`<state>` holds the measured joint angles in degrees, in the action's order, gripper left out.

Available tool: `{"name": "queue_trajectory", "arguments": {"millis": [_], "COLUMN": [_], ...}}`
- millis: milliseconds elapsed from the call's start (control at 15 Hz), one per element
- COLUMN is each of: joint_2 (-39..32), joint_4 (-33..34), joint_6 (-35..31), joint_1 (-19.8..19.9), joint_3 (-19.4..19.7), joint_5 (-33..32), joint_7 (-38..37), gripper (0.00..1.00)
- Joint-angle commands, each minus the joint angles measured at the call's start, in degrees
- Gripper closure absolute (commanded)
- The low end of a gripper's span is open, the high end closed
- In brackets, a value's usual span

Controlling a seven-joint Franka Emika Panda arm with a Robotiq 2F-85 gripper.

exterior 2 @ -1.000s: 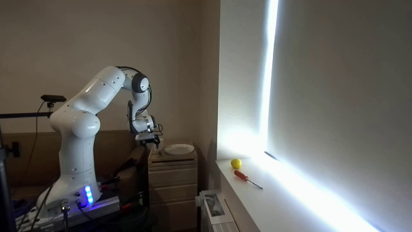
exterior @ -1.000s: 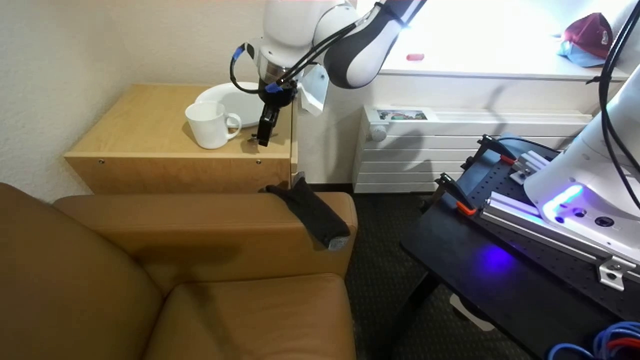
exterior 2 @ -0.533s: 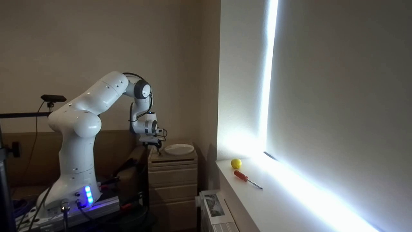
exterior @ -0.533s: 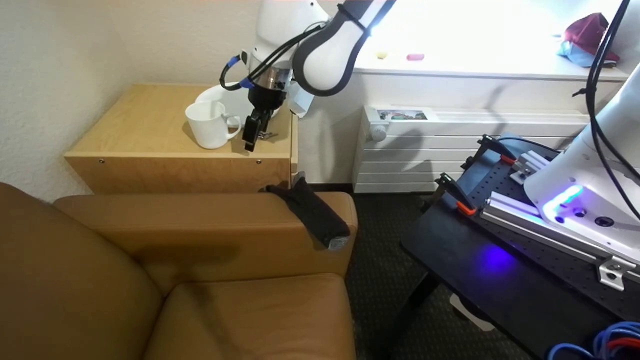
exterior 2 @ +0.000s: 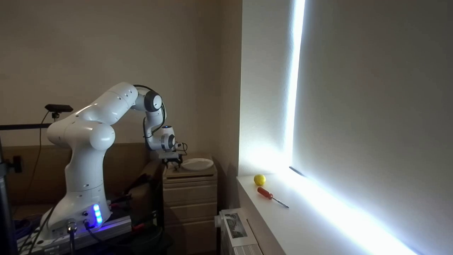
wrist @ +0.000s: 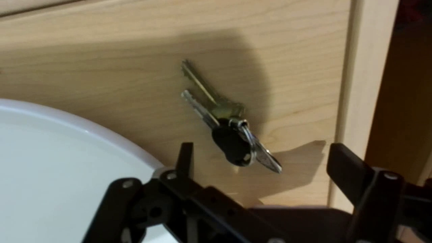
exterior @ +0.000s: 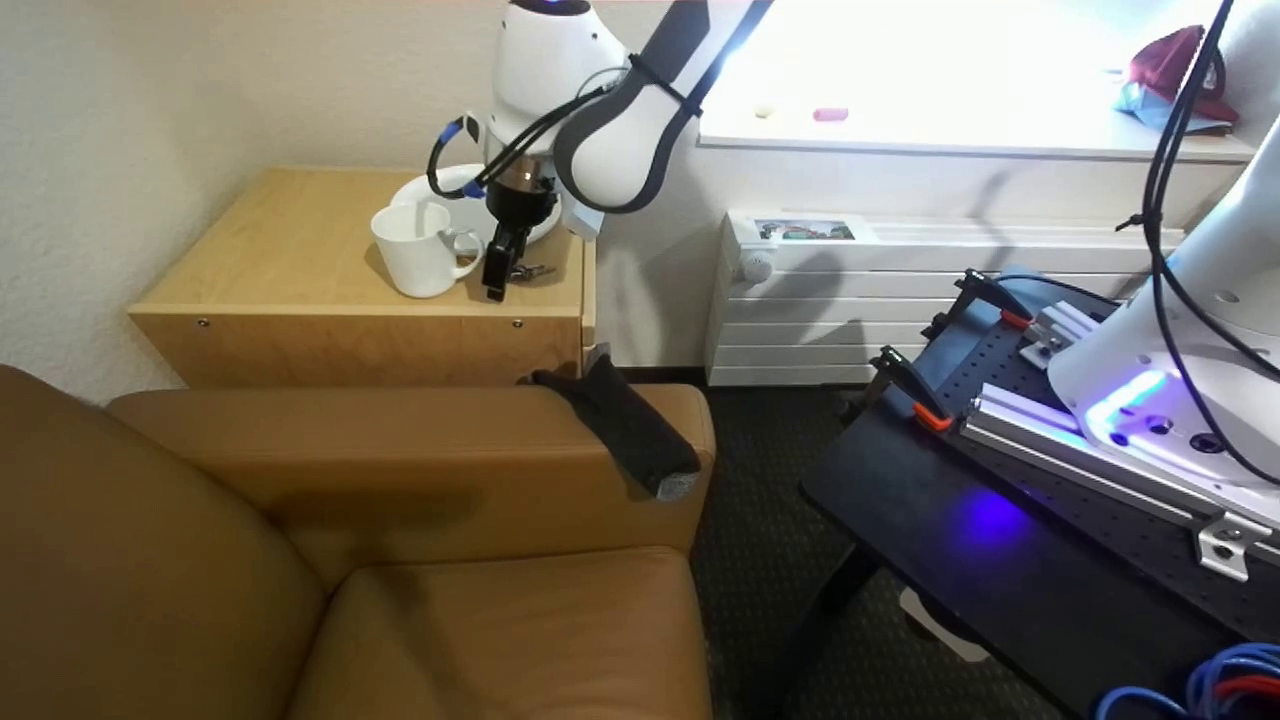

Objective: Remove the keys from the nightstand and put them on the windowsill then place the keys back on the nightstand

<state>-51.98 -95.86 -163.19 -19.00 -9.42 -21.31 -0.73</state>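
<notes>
Wooden nightstand [exterior: 290, 245], keys [wrist: 230, 135], cup [exterior: 412, 252], plate [wrist: 60, 168] on top

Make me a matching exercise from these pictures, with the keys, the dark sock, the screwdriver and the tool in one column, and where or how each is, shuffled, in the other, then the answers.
1) Keys
2) Dark sock
3) Screwdriver
4) Tool

A) On the windowsill
B) Open, gripping nothing
C) On the nightstand
D) On the brown armrest

Pairs: 1-C, 2-D, 3-A, 4-B
</notes>
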Motion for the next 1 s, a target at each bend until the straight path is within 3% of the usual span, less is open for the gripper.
{"name": "queue_trajectory", "arguments": {"millis": [0, 400, 467, 933], "joint_2": [-0.1, -0.1, -0.2, 0.3], "joint_4": [0.3, 0.3, 0.2, -0.3], "joint_6": [-0.3, -0.1, 0.1, 1.4], "joint_1": [-1.2, -1.2, -0.7, 0.3], "joint_3": [1.3, 1.6, 1.0, 0.3], "joint_5": [3.2, 6.9, 7.1, 8.5], "joint_7": [1.0, 0.9, 1.6, 2.3], "gripper": [0.0, 0.0, 0.21, 0.68]}}
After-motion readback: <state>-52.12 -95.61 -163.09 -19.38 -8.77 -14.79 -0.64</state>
